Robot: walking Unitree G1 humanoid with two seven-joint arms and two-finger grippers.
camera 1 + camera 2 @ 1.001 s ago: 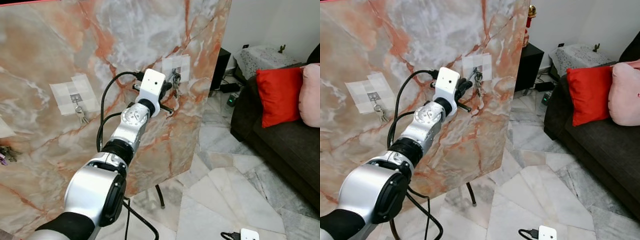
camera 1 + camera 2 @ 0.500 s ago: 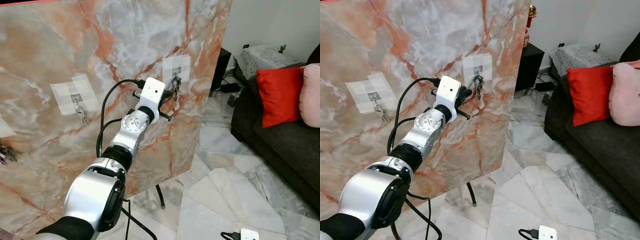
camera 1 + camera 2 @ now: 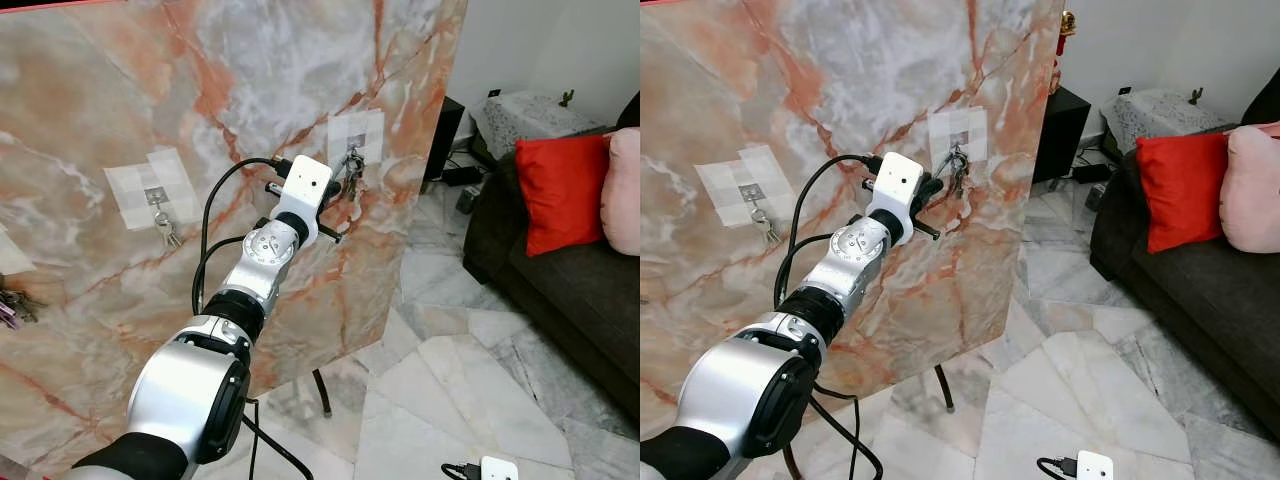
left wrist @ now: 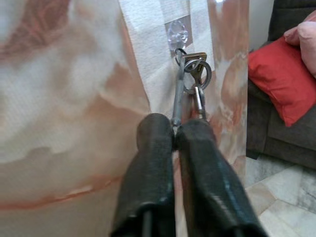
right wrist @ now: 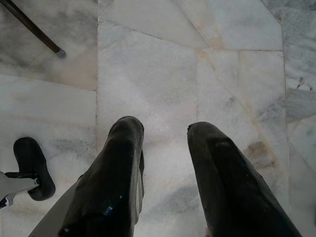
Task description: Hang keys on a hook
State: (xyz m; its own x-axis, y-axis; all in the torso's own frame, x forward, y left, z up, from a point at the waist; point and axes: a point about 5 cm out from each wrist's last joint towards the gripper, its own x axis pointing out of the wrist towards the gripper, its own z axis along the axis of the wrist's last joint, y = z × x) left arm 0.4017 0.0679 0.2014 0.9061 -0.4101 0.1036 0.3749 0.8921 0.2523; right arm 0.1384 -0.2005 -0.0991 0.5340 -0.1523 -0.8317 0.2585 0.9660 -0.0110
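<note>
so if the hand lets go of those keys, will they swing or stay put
Probably a brief swing, then still: the keys already hang from the hook by a loose ring. They look like floppy linked metal, likely to jangle. The left hand is shut on a dangling piece.

Orange-veined marble board [image 3: 200, 90], red cushion [image 3: 565, 190]
</note>
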